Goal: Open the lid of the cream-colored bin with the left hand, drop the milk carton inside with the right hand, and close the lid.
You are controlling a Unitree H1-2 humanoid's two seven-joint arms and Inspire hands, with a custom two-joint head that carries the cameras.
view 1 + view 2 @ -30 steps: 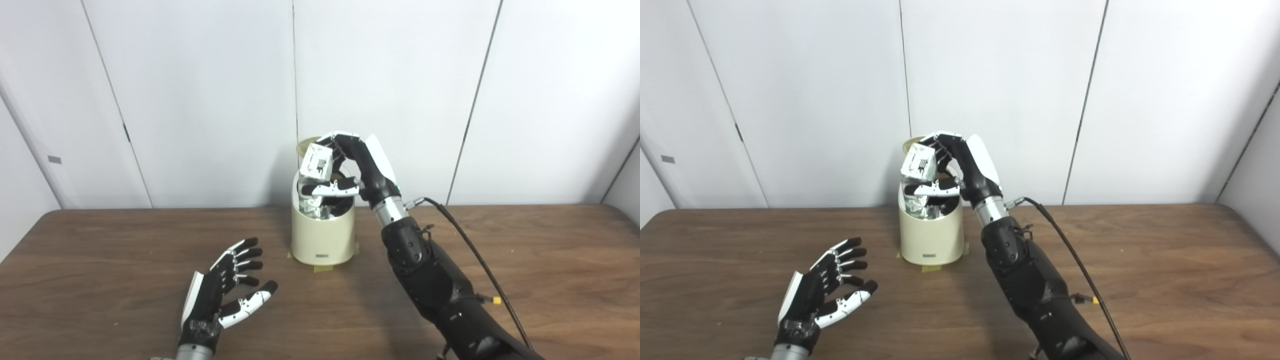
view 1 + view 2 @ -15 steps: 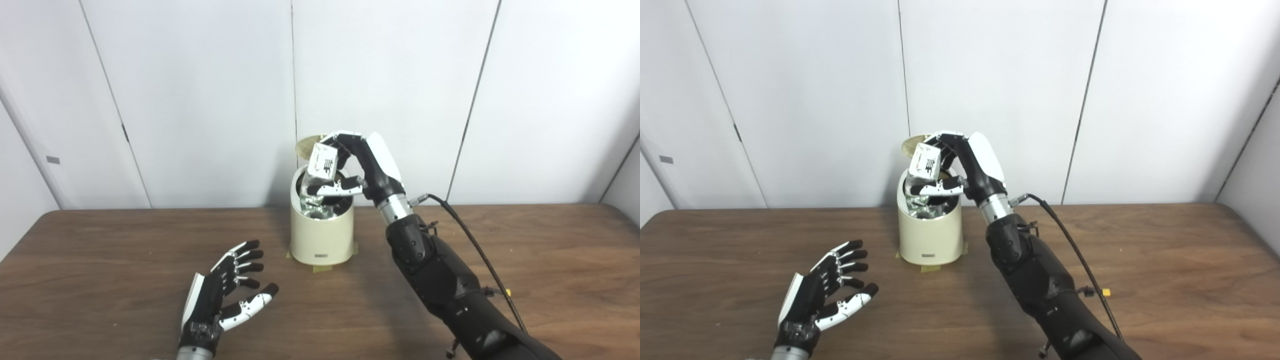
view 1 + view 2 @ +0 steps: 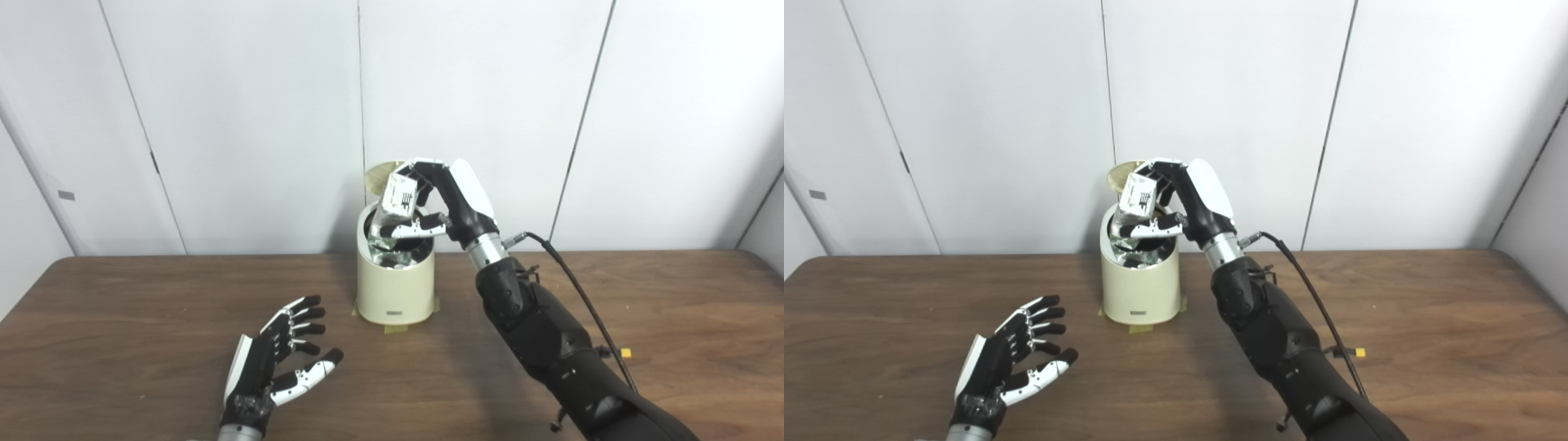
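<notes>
the milk carton hangs tilted above the open mouth of the cream-colored bin, pinched between the right hand's fingers above and thumb below. its lid stands raised behind. the left hand hovers above the worktop, fingers spread, empty.

Brown wooden table; white panelled wall behind.

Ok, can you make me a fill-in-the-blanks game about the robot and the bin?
1. The milk carton is held by the robot's ____ hand.
2. The cream-colored bin's lid is ____.
3. The left hand is open and holds ____.
4. The bin stands on a ____ table.

Missing words: right; open; nothing; wooden
</notes>
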